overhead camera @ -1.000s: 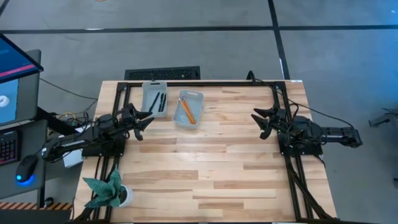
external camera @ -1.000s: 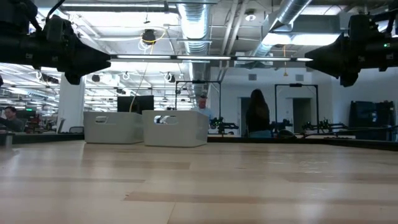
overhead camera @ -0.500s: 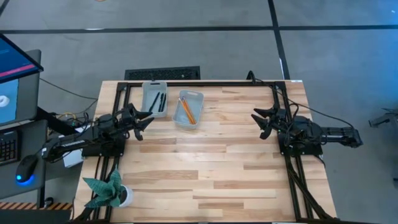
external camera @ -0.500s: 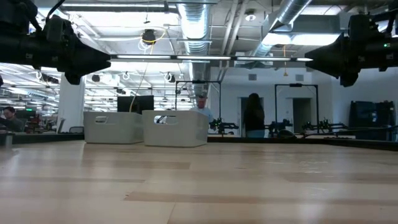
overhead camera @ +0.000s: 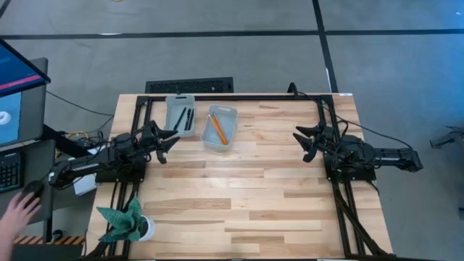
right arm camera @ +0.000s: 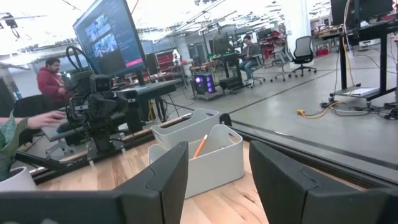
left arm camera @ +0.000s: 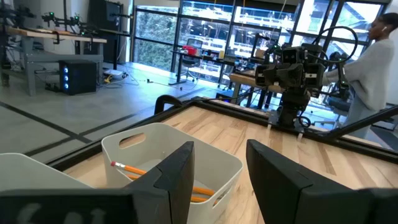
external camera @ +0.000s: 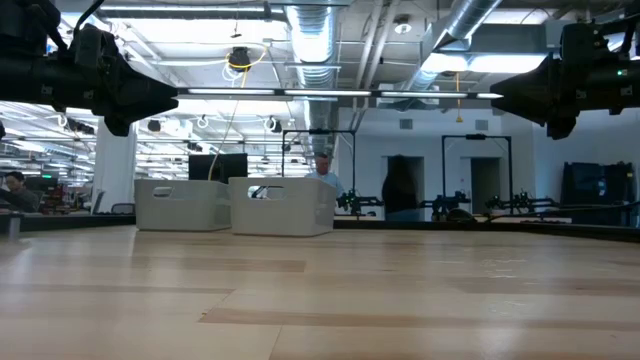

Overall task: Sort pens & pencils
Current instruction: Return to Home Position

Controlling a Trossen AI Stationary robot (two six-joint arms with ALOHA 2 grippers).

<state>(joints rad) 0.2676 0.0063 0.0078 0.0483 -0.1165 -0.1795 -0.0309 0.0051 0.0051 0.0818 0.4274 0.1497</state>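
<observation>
Grey concrete floor [overhead camera: 254, 58] around the wooden table [overhead camera: 254, 196], crossed by dark tape lines [overhead camera: 217, 33]. Overhead I see bare silver ducts [external camera: 312, 40] and long strip lights [external camera: 340, 93] under an open ceiling. Tall glazed windows [left arm camera: 205, 31] run along one side. Elsewhere I note a large lit monitor [right arm camera: 106, 37], desks, and an office chair [right arm camera: 303, 48]. White far wall [external camera: 375, 150] with doorways.

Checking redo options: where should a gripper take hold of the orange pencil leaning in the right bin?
Likely the orange pencil by its raised end, coming from above: it slants up to the rim of the right bin, while its lower part sits deep between the walls.
</observation>
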